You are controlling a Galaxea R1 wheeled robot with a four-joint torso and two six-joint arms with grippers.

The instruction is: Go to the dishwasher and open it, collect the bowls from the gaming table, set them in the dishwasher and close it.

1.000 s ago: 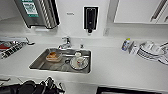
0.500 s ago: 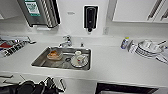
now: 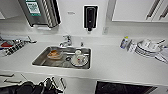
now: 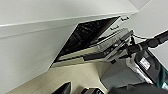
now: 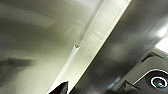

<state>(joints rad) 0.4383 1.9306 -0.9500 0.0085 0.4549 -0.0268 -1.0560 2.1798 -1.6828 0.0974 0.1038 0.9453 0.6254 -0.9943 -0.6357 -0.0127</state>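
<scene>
No text can be read: lettering on the green label [image 3: 33,7] of the grey wall-mounted machine [image 3: 41,12] is too blurred.

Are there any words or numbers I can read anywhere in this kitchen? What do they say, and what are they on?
None can be read.
Green label on the steel wall machine: print too blurred.
Small sign on the wall: too small.
Bottle on the counter: label blurred.
White sticker on the robot's own body: unreadable.
Black wall dispenser: no text visible.
</scene>
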